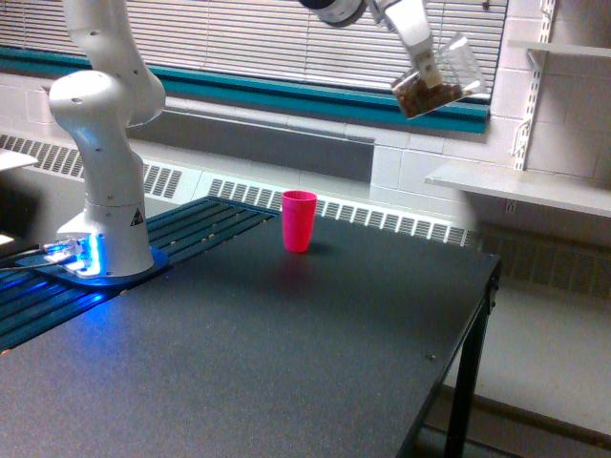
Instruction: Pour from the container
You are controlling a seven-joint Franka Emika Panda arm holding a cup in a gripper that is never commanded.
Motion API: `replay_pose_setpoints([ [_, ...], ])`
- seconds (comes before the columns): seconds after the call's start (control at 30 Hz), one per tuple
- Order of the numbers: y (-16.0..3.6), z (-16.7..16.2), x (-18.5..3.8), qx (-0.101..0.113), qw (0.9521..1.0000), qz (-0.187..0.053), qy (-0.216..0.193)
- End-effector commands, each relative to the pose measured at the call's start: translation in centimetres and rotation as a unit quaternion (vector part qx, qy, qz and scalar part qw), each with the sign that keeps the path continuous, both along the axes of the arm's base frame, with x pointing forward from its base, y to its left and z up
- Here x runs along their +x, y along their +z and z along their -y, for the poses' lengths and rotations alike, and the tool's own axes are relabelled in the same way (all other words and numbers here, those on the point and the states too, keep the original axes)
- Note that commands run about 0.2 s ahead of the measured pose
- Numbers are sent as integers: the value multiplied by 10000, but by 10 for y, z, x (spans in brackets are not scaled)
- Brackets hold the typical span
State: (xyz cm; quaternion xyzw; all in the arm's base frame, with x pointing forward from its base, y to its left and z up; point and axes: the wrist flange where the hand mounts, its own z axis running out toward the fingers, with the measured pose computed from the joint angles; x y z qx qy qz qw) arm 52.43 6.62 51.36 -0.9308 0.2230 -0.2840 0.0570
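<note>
Black table [286, 363], with the arm's white base [105, 191] at the exterior view's left. Pink cup [299, 220] upright near the far edge, presumably the receiver. Clear container [437, 78], high and to the right of it, tilted, brown granules settled low. Gripper [420, 59] clamps it; fingertips indistinct, wrist cropped.

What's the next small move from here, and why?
Probably carry the container toward the exterior view's left and down, to above the pink cup. The gripper holds it tilted, brown bits inside, high near the blinds and well off to the cup's right; pouring now would likely miss.
</note>
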Motion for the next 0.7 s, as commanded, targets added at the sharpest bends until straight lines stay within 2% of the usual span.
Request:
replay_pose_setpoints([
  [0.03, -1, -35, -34, -175, 9986, 74, 484],
  [0.37, -21, -69, -91, -399, 9954, 8, 870],
  [0.7, -51, -94, -143, -558, 9931, -163, 1022],
])
